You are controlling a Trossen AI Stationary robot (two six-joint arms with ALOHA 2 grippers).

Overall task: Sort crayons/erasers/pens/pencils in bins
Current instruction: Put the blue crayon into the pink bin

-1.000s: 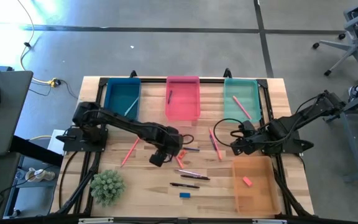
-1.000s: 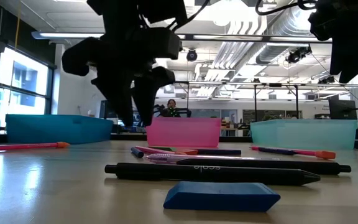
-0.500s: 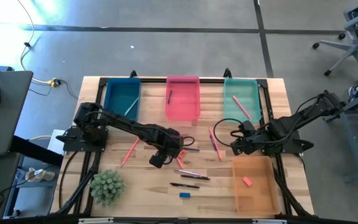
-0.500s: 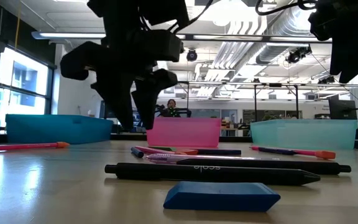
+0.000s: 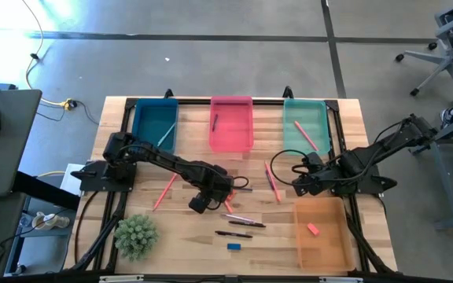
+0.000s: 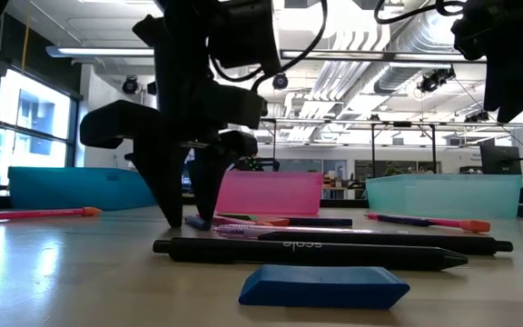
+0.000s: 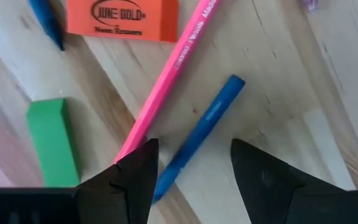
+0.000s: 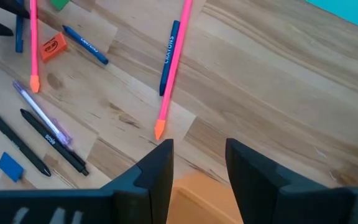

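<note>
Your left end effector is hanging low over the middle of the wooden desk, with its two dark fingers standing apart and nothing between them. Directly under it, a short blue crayon is lying flat on the wood, beside a long salmon-pink pencil; the two are very close and have a strip of bare wood between them near the fingers. A small green eraser block and an orange eraser with printed letters are lying near them. I am judging the crayon as light and stiff, a little waxy, so it can slip or roll. You should take it at its middle, across its width, and keep the fingers away from the pencil. Your right end effector is waiting with fingers apart, also empty, above the edge of the translucent orange plastic bin. The dark blue bin, the pink bin and the teal-green bin are standing along the far side.
</note>
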